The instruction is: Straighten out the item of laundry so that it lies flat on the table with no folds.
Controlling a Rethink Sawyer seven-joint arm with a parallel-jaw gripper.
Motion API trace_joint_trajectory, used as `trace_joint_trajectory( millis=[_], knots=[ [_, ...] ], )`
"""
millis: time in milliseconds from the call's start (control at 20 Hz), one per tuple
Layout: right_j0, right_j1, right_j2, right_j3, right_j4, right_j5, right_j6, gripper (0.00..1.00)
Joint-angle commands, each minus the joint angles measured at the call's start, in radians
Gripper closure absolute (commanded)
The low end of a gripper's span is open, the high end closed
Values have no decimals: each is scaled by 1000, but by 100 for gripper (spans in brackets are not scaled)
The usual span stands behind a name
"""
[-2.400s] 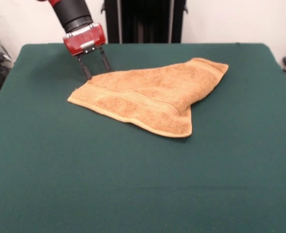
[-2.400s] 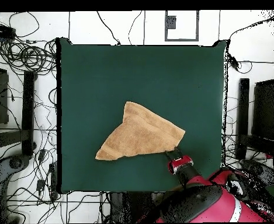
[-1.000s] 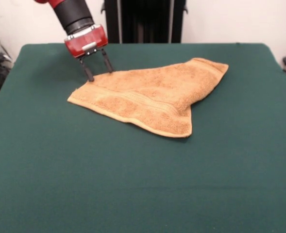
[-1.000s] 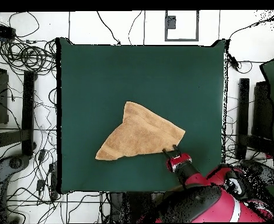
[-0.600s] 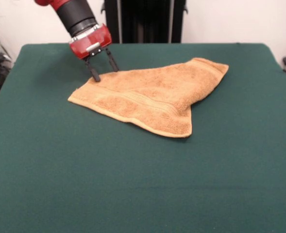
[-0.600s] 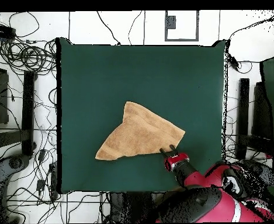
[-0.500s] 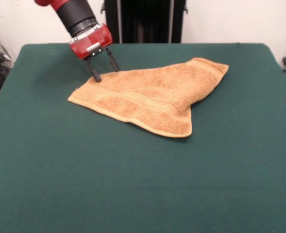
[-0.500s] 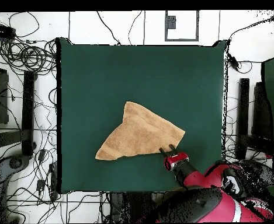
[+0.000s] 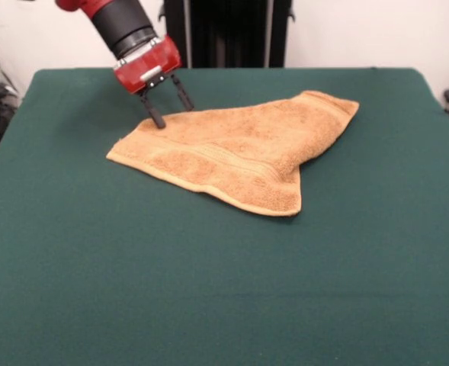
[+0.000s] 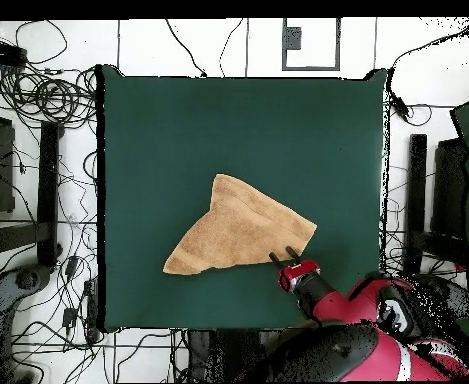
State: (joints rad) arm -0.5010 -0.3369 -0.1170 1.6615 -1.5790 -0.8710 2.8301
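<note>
The item of laundry (image 9: 239, 149) (image 10: 240, 233) is an orange-tan towel folded over itself into a rough triangle, lying near the middle of the dark green table (image 9: 224, 290) (image 10: 178, 130). In the front view its woven band runs along the near edge, and one corner points up to the right. My gripper (image 9: 174, 114) (image 10: 283, 254) is open, tilted, with its two dark fingers (image 9: 157, 117) down at the towel's far left edge. Nothing is between the fingers.
Cables (image 10: 38, 90) and stands surround the table on the floor in the overhead view. A dark post (image 9: 228, 34) rises behind the table's far edge in the front view.
My gripper has slid along the towel's far edge, to the right in the front view, and its fingers now rest at the towel's rim. The towel has not changed shape.
</note>
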Motion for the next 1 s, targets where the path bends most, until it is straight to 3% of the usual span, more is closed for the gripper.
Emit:
trace_joint_trajectory(
  millis=[50,500,750,850,1000],
  knots=[
    [75,29,87,-32,-36,50,267,0],
    [120,41,-23,-13,-18,190,274,0],
    [172,55,-8,49,-103,102,581,0],
    [189,63,-12,58,-127,74,653,0],
    [186,77,-14,62,-117,65,642,0]
  ],
)
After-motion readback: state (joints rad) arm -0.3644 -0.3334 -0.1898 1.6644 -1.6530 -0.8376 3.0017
